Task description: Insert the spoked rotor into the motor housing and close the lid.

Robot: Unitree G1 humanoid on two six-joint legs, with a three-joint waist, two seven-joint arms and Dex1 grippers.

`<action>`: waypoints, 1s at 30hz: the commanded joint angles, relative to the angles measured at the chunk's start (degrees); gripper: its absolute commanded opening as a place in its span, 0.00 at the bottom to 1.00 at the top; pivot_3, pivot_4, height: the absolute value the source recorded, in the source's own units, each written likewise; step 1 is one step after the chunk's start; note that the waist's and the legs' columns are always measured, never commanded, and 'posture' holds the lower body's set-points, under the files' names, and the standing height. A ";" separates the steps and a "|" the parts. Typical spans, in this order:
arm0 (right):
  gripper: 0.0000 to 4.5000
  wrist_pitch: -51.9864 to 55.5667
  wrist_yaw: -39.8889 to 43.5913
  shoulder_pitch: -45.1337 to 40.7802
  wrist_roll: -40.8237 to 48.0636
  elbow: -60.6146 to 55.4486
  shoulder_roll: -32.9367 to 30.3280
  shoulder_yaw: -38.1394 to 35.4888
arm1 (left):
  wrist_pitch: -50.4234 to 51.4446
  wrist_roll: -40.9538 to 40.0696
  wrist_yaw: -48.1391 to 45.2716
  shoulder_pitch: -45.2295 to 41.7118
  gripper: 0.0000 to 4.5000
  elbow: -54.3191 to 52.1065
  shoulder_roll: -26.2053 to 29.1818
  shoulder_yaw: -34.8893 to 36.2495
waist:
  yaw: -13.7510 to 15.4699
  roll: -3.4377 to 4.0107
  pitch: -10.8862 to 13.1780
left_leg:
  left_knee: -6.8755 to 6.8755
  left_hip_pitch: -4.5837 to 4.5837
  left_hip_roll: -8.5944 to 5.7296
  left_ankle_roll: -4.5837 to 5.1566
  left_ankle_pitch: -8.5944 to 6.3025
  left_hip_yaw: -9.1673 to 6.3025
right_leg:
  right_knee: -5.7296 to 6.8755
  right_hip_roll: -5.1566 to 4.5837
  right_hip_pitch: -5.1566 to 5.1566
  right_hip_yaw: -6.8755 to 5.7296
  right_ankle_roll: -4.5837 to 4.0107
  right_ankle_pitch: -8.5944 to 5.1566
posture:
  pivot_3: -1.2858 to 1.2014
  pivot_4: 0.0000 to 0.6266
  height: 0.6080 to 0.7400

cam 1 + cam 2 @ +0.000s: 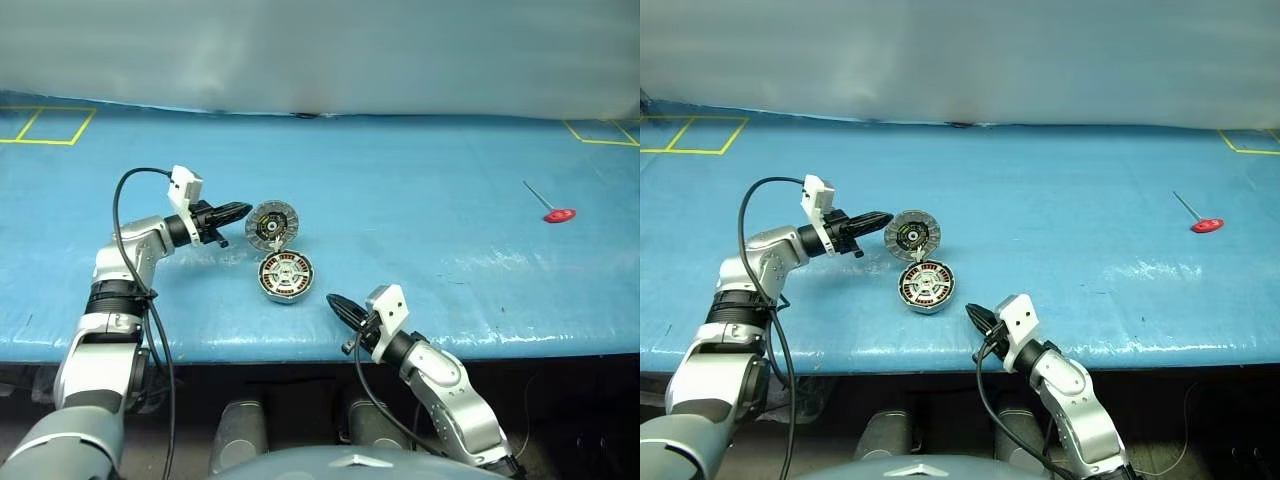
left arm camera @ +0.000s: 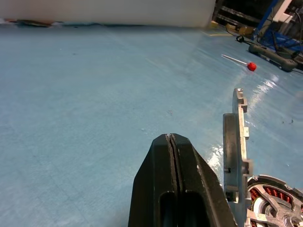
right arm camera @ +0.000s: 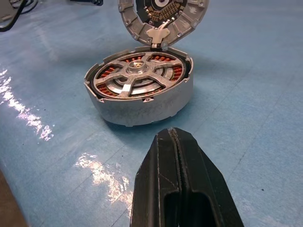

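We stand over a blue table [image 1: 420, 260] marked with yellow tape squares [image 1: 45, 125] at the far corners, a pale wall behind; a red-handled tool [image 1: 552, 207] lies well off to our right. The motor housing [image 1: 286, 276] sits near the front edge, the spoked rotor [image 3: 137, 75] seated inside, the lid [image 1: 272, 224] standing upright; our left gripper [image 1: 240, 210], clenched empty, is just beside the lid; our right gripper [image 1: 333, 300], also clenched empty, is near the housing. The left wrist view shows the lid edge-on and cluttered gear [image 2: 265, 28] past the table.

Lid [image 3: 163, 19] top cut off by right wrist view's edge; housing [image 2: 274, 203] half cropped (left wrist view).
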 commanded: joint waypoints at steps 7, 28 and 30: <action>0.00 -1.42 -0.91 -1.16 -0.53 -0.63 1.57 0.54 | -2.14 4.92 -6.25 -5.62 0.01 4.25 -2.04 -4.19 | 0.06 0.00 0.00 | 0.05 -0.12 -0.01 0.00 0.00 -0.12 | 0.00 0.06 -0.02 0.00 -0.01 0.00 | 0.52 0.24 1.00; 0.00 -1.19 -1.83 -2.18 -1.26 0.70 2.16 0.72 | -0.54 9.11 -18.19 -7.23 0.01 0.13 -1.24 -10.11 | 0.09 0.00 0.00 | 0.16 -0.21 -0.01 0.01 0.01 -0.30 | 0.05 0.14 0.00 -0.01 -0.06 0.04 | 0.52 0.24 1.00; 0.00 -1.18 -1.86 -2.16 -1.27 0.71 2.17 0.66 | -0.46 9.32 -18.80 -7.35 0.01 0.04 -1.19 -10.69 | 0.08 0.00 0.00 | 0.17 -0.21 -0.01 0.01 0.01 -0.32 | 0.06 0.14 0.00 -0.01 -0.06 0.04 | 0.52 0.24 1.00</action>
